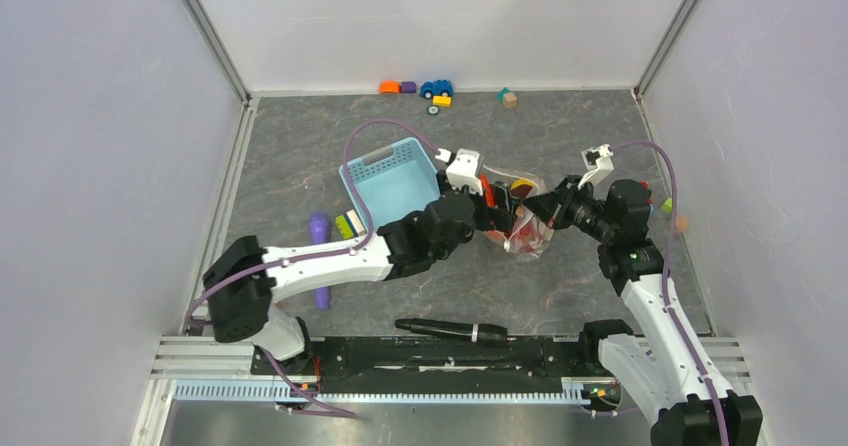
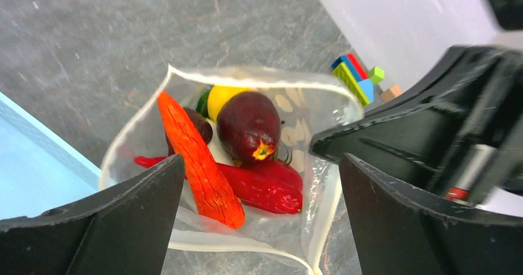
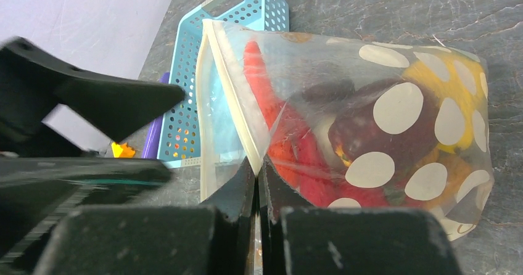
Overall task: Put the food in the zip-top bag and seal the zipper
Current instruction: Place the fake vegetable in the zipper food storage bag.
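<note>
— What does the top camera give me?
— Both my arms reach forward, elbows low, and meet at the clear dotted plastic zip-top bag [image 1: 527, 231], near the light-blue plastic basket [image 1: 385, 171].
— And the left wrist?
— My left gripper [image 2: 260, 161] hangs with fingers wide apart over the bag's gaping mouth. The orange toy carrot [image 2: 197, 161], maroon toy piece [image 2: 247, 127] and red toy chili [image 2: 265, 188] lie inside.
— The right wrist?
— My right gripper [image 3: 256, 170] is pinched tight on the bag's mouth edge.
</note>
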